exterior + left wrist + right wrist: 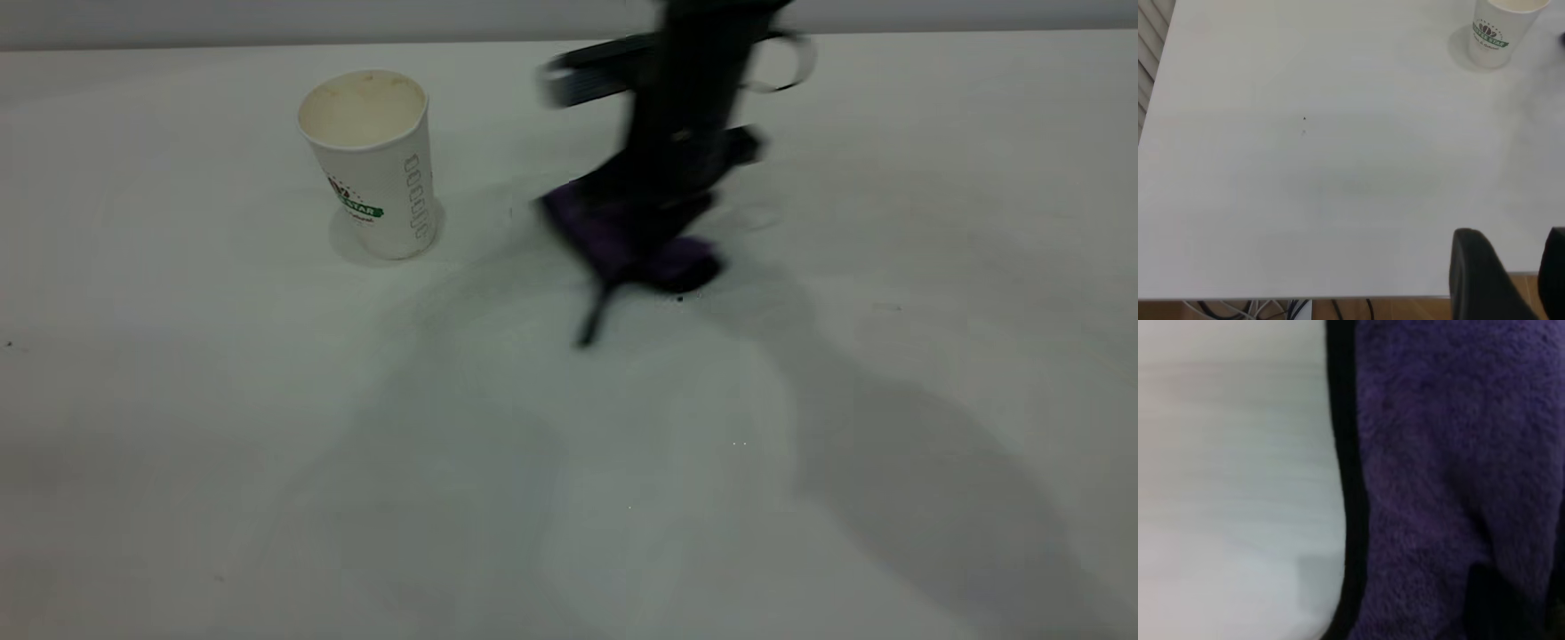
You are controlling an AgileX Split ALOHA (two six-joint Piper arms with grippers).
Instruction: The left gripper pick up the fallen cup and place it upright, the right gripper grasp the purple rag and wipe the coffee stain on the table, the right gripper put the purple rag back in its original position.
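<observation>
The white paper cup (373, 164) stands upright at the back left of the table (267, 462); it also shows in the left wrist view (1501, 30). My right gripper (653, 236) is shut on the purple rag (605, 233) and moves it quickly, bunched up, at the table top right of the cup. The rag's black loop (591, 320) trails toward the front. In the right wrist view the rag (1438, 453) fills most of the frame. The coffee stain is hidden. My left gripper (1511, 243) is open and empty over the table's near edge, far from the cup.
A tiny black speck (680, 299) lies just in front of the rag. Another speck (1304, 119) shows in the left wrist view. Below the table edge (1338, 297) there are a wooden floor and cables. The back wall runs behind the table.
</observation>
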